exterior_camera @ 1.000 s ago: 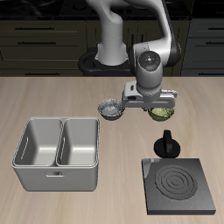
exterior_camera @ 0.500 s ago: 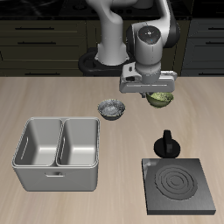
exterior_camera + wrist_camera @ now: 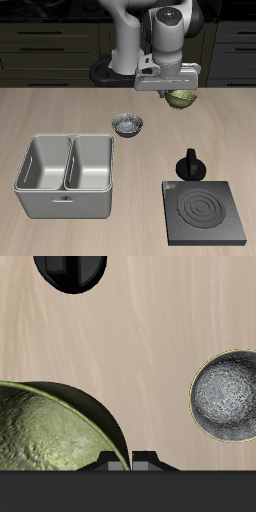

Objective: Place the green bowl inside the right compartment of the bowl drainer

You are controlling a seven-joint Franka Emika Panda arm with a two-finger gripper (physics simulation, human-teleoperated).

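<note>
The olive-green bowl point(image 3: 183, 98) hangs in the air well above the table, toward the back, with my gripper point(image 3: 180, 92) shut on its rim. In the wrist view the green bowl point(image 3: 50, 431) fills the lower-left part of the frame, and its rim runs between my fingertips at the gripper point(image 3: 131, 461). The light-grey bowl drainer point(image 3: 40, 190) stands near the table's front edge, far from the gripper, and both of its bins hold nothing.
A grey-and-white patterned bowl point(image 3: 128, 124) point(image 3: 228, 396) sits on the table between the gripper and the drainer. A black knobbed object point(image 3: 191, 165) point(image 3: 70, 268) stands just behind the flat black stove plate point(image 3: 205, 212).
The gripper has risen and moved toward the back of the table, carrying the green bowl up off the tabletop. The grey bowl stayed where it was.
</note>
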